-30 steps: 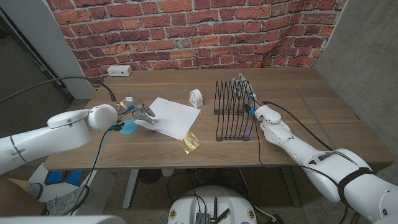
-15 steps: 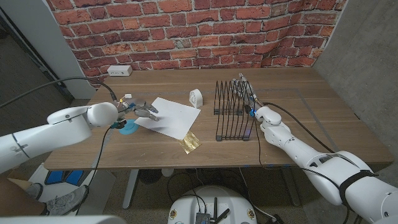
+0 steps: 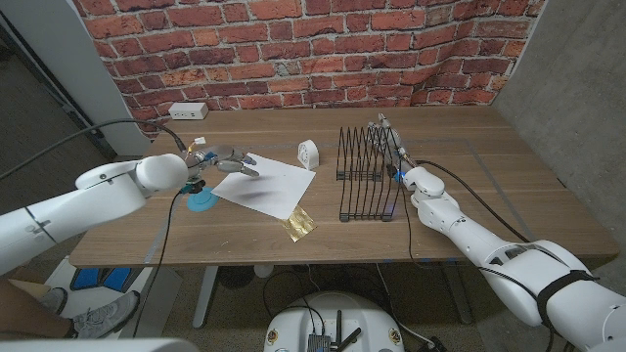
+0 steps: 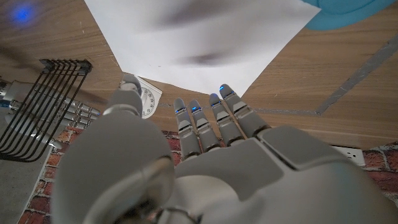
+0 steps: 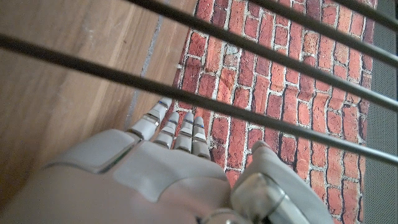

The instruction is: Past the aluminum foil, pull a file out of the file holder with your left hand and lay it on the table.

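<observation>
White paper, the file (image 3: 262,183), already lies on the wooden surface (image 3: 489,186), well to the left of the black wire file holder (image 3: 364,176). Our left hand (image 3: 227,158) hovers over the paper's far left edge with its fingers stretched out and apart, grasping nothing. Our right hand (image 3: 395,149) stands against the right side of the file holder; it is open and does not grip the wires. A scrap of golden aluminum foil (image 3: 299,225) sits in front of the file holder, to its left, just beside the near corner of the file. A small white timer (image 3: 308,154) stands left of the holder.

We judge the job nearly done. The risk is that our left hand, when it pulls away, drags the light sheet or pushes it onto the foil.
</observation>
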### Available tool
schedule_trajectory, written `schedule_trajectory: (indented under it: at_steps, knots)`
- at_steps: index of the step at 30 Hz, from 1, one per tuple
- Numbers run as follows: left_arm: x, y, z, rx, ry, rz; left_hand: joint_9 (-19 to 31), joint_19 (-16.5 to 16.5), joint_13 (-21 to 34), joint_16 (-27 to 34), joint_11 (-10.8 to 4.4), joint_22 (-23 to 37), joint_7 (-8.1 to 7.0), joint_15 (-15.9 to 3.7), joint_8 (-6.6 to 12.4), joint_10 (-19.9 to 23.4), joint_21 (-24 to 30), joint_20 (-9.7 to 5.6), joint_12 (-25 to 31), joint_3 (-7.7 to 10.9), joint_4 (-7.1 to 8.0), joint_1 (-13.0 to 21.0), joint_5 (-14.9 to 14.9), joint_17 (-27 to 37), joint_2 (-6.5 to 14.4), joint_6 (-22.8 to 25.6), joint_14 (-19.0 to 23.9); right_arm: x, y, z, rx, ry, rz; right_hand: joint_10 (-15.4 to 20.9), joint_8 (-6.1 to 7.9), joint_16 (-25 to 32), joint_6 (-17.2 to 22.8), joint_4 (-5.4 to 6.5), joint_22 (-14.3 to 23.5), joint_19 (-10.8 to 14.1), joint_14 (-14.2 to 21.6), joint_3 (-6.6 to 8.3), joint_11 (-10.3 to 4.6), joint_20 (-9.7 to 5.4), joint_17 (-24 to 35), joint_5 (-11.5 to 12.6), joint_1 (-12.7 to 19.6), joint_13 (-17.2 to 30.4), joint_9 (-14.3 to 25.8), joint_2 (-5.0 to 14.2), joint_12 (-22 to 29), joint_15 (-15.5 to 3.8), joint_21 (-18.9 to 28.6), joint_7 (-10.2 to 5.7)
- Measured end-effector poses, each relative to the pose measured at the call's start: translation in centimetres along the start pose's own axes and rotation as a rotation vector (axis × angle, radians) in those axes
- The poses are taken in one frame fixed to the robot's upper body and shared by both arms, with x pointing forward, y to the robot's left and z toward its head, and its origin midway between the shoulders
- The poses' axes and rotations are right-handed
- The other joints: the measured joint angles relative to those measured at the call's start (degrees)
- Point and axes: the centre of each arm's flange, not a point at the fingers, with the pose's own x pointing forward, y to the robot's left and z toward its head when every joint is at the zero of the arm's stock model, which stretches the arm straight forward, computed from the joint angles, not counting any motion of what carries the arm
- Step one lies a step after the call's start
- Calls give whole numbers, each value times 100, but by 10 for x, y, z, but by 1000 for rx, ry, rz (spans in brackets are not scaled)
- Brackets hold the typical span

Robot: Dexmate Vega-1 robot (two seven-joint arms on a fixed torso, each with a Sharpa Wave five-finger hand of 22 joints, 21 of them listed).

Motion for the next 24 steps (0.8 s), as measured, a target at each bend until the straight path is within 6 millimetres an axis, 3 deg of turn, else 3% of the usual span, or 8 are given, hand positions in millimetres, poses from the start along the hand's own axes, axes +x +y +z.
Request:
schedule_trajectory:
  at_steps: [10, 24]
  knots:
    - [9, 6, 6, -55, -42, 33, 1, -94, 0, 0, 196, 0, 80, -7, 0, -212, 0, -13, 0, 11, 74, -265, -20, 15, 220, -286, -122, -4, -6, 4, -9, -17, -15, 0, 0, 0, -21, -25, 0, -21, 0, 25, 0, -21, 0, 0, 0, 0, 0, 0, 0, 0, 0, -21]
    - [22, 9, 9, -143, -85, 94, 1, -204, 1, 0, 288, 1, 124, -5, 0, -328, 0, 0, 0, 42, 104, -399, -42, 15, 354, -433, -229, -10, -14, 4, -19, -31, -40, 0, 0, -1, -41, -25, 0, 10, 0, 25, 0, -52, -16, 0, -30, 0, 0, -30, 0, 0, 0, -41]
